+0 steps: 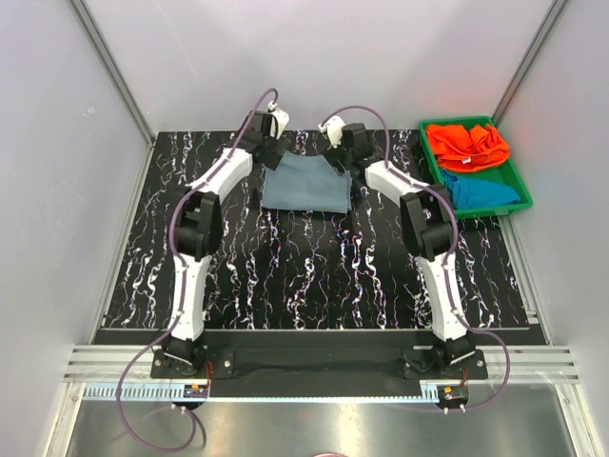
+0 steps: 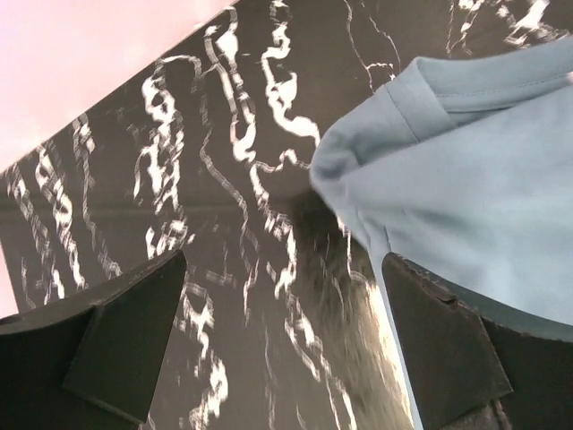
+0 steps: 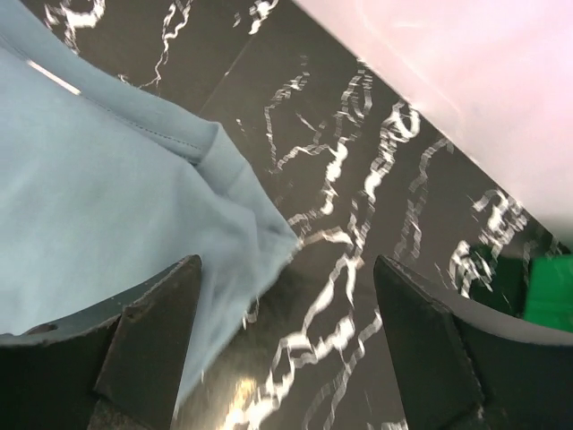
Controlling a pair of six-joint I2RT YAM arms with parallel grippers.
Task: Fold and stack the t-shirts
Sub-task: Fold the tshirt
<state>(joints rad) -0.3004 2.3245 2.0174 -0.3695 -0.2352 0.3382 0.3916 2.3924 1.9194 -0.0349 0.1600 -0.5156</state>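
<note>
A dusty grey-blue t-shirt (image 1: 306,185) lies folded flat at the back middle of the black marbled table. My left gripper (image 1: 270,152) hovers over its far left corner and stands open, empty; in the left wrist view the shirt's corner (image 2: 466,179) lies on the table beside the right finger, with nothing between the jaws. My right gripper (image 1: 339,154) is over the far right corner, open too; the cloth's corner (image 3: 134,206) rests loose by its left finger. An orange t-shirt (image 1: 466,146) and a teal-blue t-shirt (image 1: 483,193) lie crumpled in the green tray (image 1: 436,169).
The green tray stands at the back right of the table, close to the right arm's elbow. White walls close in behind and at both sides. Bare marbled table (image 1: 314,267) stretches in front of the folded shirt.
</note>
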